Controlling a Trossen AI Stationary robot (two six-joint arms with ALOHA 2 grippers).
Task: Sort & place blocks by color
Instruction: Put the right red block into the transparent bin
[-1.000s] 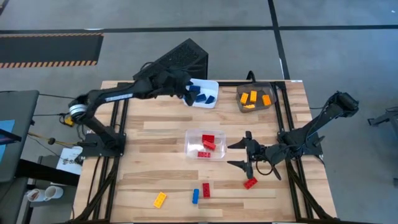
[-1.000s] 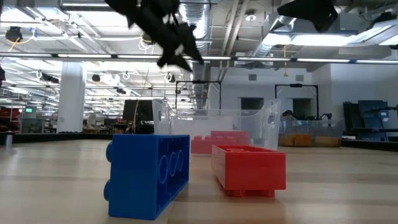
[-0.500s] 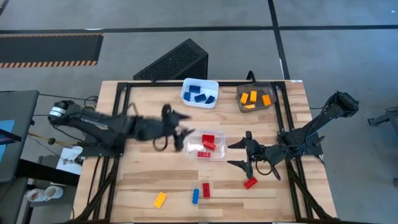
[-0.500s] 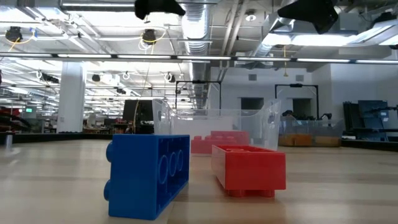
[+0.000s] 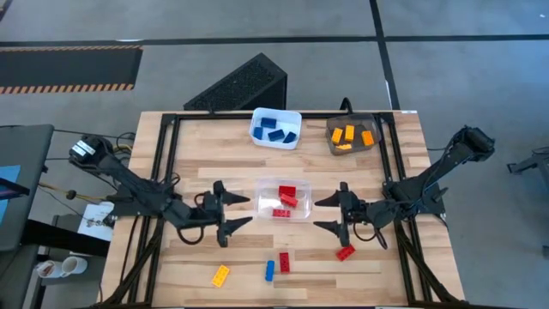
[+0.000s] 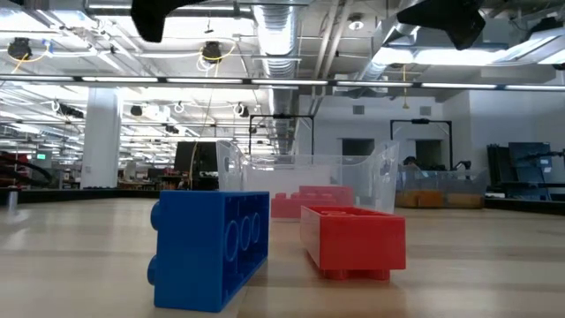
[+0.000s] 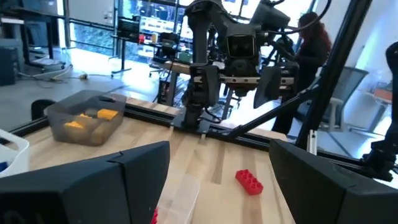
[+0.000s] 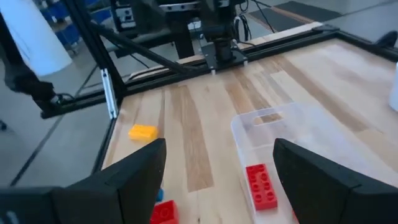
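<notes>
Four blocks lie loose on the wooden table near its front edge: a yellow one (image 5: 220, 275), a blue one (image 5: 269, 270), and two red ones (image 5: 284, 263) (image 5: 346, 252). In the low view the blue block (image 6: 210, 250) and a red block (image 6: 353, 240) stand close up. My left gripper (image 5: 240, 211) hovers open and empty just left of the clear bin (image 5: 283, 200), pointing level at it. On the bin's right, my right gripper (image 5: 319, 214) faces it, also open and empty, above and beyond the red block.
The clear bin mid-table holds red blocks. At the far edge, a white bin (image 5: 275, 129) holds blue blocks and a grey bin (image 5: 350, 136) holds orange ones. A black frame (image 5: 171, 163) rings the table. A dark box (image 5: 244, 81) sits behind the table.
My left gripper has swung from over the white bin at the far edge toward the near edge, keeping about the same height. It has turned from a downward slant to level, facing the clear bin from the left. My right arm has kept still.
</notes>
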